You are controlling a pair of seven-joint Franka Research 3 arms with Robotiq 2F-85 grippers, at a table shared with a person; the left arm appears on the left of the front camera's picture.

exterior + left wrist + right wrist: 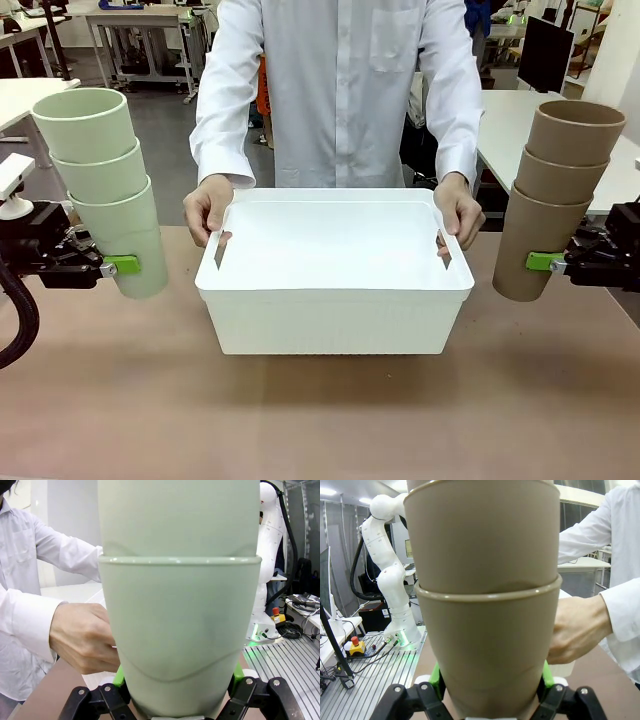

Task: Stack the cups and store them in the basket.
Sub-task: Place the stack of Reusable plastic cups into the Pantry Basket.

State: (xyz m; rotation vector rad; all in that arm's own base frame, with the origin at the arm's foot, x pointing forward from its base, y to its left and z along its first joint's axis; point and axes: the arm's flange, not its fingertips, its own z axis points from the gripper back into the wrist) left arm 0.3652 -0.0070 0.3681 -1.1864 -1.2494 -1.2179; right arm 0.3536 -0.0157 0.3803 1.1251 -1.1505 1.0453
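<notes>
A: Front view first. What do we log?
B: The basket [335,318] is held centre frame above the brown surface [330,425], open side up. A person in a white shirt stands at the far side and grips its short ends, with the left-of-frame hand [207,212] at one slot and the right-of-frame hand [460,212] at the other.
A: And the cups?
B: We count three mint cups nested as one: the mint stack [105,190], at frame left, top leaning outward. The left pincer [128,264] is clamped on its bottom cup. At frame right we see the tan stack [555,195], also three nested and also leaning outward. The right pincer [537,262] is clamped on its bottom cup. Both stacks are outside the basket, one on each side and apart from it.
A: Left wrist view?
B: The mint stack [180,630] rises up the middle. The left pincer [178,700] squeezes the lower cup, with green pads [119,676] against both walls. A hand [82,637] shows at mid left, just beside the stack.
A: Right wrist view?
B: It's much the same. The tan stack [485,630] stands in the centre, and the right pincer [487,695] grips the lower cup with green pads [546,677] on both sides. A hand [577,630] at mid right is closed over a white edge, which we take for the basket [564,670].
</notes>
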